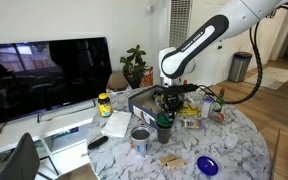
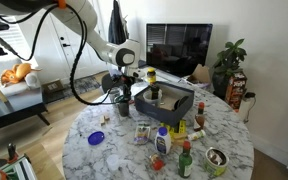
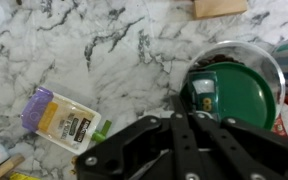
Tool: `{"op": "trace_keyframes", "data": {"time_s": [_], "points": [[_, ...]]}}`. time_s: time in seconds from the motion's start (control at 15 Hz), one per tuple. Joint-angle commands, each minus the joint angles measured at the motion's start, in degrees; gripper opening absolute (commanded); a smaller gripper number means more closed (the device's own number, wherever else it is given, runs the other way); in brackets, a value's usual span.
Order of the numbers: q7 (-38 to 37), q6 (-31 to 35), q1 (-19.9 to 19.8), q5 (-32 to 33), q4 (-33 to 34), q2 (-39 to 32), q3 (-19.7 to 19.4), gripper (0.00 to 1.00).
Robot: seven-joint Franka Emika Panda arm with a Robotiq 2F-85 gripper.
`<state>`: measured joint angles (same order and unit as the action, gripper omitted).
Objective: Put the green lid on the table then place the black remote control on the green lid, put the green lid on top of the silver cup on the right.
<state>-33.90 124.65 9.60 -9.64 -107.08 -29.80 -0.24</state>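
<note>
Scanning from the table's (image 1: 239,145) left edge: black remote (image 1: 97,142), silver cup (image 1: 140,138), then the green lid (image 3: 229,95) held at the mouth of another cup (image 3: 271,62), gripper (image 1: 166,108) just above. Fingers are shut. Risk: an off-centre pinch could tip that cup or drag it sideways.

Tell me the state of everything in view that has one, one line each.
green lid, held at the mouth of the right silver cup
other silver cup, upright, open
black remote, lying flat on the table, not held
blue lid, lying flat on the table
television, screen dark
gripper, shut on the green lid
</note>
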Motion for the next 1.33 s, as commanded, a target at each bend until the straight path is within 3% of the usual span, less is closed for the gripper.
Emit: {"op": "trace_keyframes", "data": {"time_s": [0.0,0.33,0.4,1.07,1.27], "points": [[-2.4,1.2,0.9,1.8,-1.6,0.7,-1.0,0.00],[-2.7,0.4,0.9,2.1,-1.3,0.6,-0.9,0.00],[-2.6,0.5,0.9,2.1,-1.4,0.6,-0.8,0.19],[-3.7,1.0,1.0,2.8,-3.9,3.1,-1.2,0.94],[-4.5,0.6,0.8,3.2,-5.1,4.0,-1.5,1.00]]}}
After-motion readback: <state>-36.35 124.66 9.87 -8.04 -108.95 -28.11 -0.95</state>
